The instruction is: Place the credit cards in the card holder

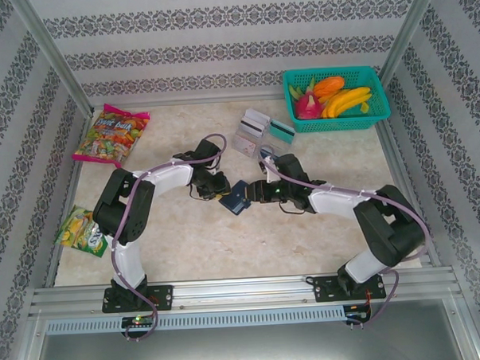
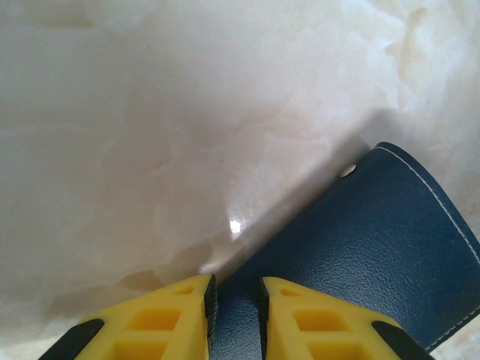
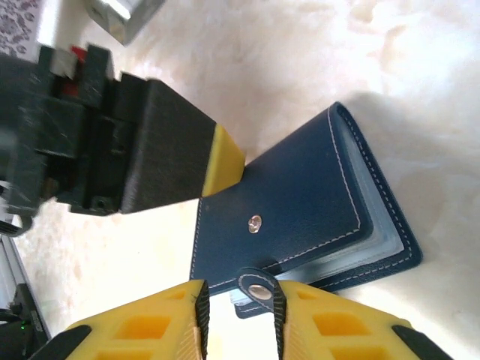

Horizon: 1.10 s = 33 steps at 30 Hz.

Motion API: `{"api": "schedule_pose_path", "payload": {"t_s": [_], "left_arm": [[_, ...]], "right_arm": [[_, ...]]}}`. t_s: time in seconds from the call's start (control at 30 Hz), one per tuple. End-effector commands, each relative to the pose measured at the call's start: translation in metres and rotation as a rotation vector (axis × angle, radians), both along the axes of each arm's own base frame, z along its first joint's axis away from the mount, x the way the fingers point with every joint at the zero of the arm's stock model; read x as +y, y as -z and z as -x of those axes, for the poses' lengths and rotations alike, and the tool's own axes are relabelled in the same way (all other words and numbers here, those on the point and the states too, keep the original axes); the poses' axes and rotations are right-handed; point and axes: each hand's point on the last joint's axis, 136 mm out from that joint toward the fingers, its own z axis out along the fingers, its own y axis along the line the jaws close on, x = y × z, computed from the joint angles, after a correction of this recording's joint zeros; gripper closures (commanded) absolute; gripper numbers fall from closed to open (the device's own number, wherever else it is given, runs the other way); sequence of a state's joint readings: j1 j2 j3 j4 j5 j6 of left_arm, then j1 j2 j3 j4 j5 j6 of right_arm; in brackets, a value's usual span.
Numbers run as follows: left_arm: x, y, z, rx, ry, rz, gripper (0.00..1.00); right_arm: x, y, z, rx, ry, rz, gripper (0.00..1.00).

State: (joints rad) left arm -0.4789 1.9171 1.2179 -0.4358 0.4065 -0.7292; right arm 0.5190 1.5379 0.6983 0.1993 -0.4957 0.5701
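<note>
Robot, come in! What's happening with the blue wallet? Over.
Left gripper part open around card holder edge. Right gripper open around snap tab. Credit cards lie by basket.

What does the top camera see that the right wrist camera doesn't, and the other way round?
Top view: the teal basket with bananas, the loose cards beside it, and a candy bag far left.
Right wrist view, close up: a snap tab sitting between the open right jaws, white stitching, and pale sleeves peeking out at one edge.
Both: the blue holder lying on the table, with the left jaws at its edge.
</note>
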Motion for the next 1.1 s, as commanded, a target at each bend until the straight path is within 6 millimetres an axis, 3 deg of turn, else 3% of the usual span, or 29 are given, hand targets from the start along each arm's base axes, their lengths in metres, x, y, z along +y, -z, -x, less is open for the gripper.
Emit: {"api": "schedule_pose_path", "payload": {"t_s": [0.0, 0.2, 0.5, 0.7, 0.87, 1.07], "left_arm": [[0.002, -0.002, 0.014, 0.000, 0.047, -0.054, 0.74], [-0.001, -0.031, 0.007, -0.114, 0.128, -0.136, 0.74], [0.002, -0.037, 0.017, -0.191, 0.214, -0.280, 0.74], [-0.005, -0.030, 0.012, -0.172, 0.227, -0.291, 0.74], [-0.020, -0.016, 0.032, -0.142, 0.248, -0.267, 0.75], [-0.018, 0.013, 0.048, -0.074, 0.233, -0.270, 0.75]], "right_arm": [[-0.014, 0.005, 0.009, 0.042, 0.027, 0.052, 0.69], [-0.022, 0.016, 0.027, 0.091, 0.017, 0.072, 0.68], [-0.022, 0.025, 0.033, 0.122, 0.015, 0.070, 0.69], [-0.024, 0.028, 0.033, 0.127, 0.024, 0.079, 0.69], [-0.026, 0.031, 0.030, 0.141, 0.043, 0.052, 0.69], [-0.014, 0.027, 0.025, 0.133, 0.016, 0.030, 0.69]]}}
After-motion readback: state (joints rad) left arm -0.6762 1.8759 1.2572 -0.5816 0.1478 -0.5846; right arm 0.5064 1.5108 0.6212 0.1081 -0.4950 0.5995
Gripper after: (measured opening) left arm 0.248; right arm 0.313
